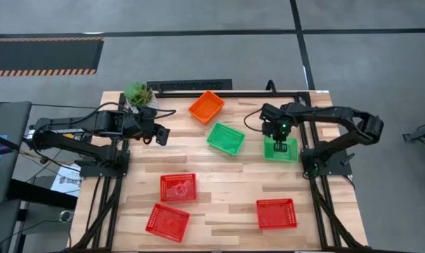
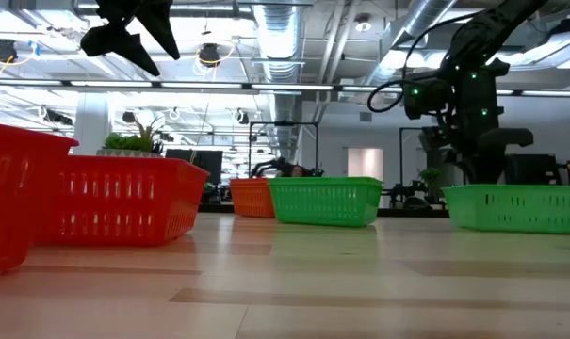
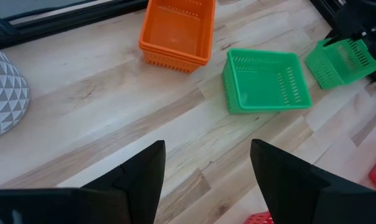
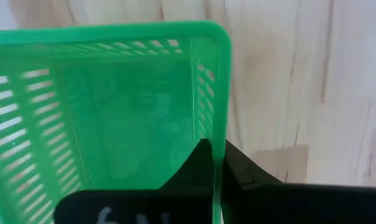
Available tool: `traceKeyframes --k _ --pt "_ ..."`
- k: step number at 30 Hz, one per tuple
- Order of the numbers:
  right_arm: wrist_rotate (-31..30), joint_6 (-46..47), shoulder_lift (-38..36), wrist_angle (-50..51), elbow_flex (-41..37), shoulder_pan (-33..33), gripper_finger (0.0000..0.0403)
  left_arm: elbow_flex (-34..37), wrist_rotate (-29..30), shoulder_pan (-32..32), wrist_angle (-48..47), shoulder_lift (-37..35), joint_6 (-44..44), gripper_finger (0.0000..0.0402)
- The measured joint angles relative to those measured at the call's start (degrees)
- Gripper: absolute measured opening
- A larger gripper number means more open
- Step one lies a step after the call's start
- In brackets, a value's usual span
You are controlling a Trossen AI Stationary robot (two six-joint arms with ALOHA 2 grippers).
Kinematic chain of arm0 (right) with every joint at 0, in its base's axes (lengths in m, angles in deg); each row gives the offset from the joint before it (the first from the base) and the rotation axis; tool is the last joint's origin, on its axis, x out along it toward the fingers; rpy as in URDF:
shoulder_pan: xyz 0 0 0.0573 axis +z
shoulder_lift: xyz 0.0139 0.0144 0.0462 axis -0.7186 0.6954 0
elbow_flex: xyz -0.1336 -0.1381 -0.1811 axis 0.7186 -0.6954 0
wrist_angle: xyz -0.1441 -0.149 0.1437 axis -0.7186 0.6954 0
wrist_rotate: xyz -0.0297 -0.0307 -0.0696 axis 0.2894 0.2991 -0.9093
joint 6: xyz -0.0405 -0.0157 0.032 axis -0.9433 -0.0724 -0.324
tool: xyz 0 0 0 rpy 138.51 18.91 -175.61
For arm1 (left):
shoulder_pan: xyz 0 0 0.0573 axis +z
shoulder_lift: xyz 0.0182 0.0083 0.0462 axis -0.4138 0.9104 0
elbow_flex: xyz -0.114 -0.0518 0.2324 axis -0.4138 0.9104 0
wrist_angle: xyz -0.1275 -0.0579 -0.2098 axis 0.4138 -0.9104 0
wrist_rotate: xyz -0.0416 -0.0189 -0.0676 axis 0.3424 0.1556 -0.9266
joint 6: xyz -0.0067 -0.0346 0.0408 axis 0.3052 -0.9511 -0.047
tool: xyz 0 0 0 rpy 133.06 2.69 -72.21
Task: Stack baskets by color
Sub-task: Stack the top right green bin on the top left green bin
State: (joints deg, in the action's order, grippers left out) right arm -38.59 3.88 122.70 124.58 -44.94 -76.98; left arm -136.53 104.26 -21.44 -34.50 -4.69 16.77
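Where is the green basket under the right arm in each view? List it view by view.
High view: green basket, right of centre, right claw on its rim.
Low view: far right.
Left wrist view: upper right corner.
Right wrist view: fills the frame, claw shut on its wall.
Shared landmark: the other green basket, nearer the table's middle.

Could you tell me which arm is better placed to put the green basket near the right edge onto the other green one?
The right. Its gripper is shut on that green basket's wall, beside the other green basket. The left gripper hovers open by the plant.
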Motion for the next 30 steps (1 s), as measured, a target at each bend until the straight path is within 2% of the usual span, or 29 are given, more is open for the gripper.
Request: traceKeyframes --k 7,15,18,23,30 --pt "2.47 2.47 0.0 10.08 6.43 -1.2 0.001 0.0 0.0 -0.02 -0.09 0.01 0.43 0.0224" --pt "2.74 4.02 0.0 19.38 22.03 -3.13 0.0006 0.0 -0.01 -0.01 -0.11 0.01 0.45 0.0224" --pt "2.9 7.88 0.0 18.31 28.27 -3.63 0.0004 0.0 -0.03 -0.01 -0.11 0.01 0.45 0.0224" --pt "3.28 18.14 0.85 10.68 34.37 -3.09 0.0004 0.0 -0.03 -0.01 -0.11 0.01 0.45 0.0224" --pt "9.08 24.48 7.83 5.39 39.39 -1.54 0.0004 0.0 -0.4 0.0 -0.09 0.02 0.45 0.0224"
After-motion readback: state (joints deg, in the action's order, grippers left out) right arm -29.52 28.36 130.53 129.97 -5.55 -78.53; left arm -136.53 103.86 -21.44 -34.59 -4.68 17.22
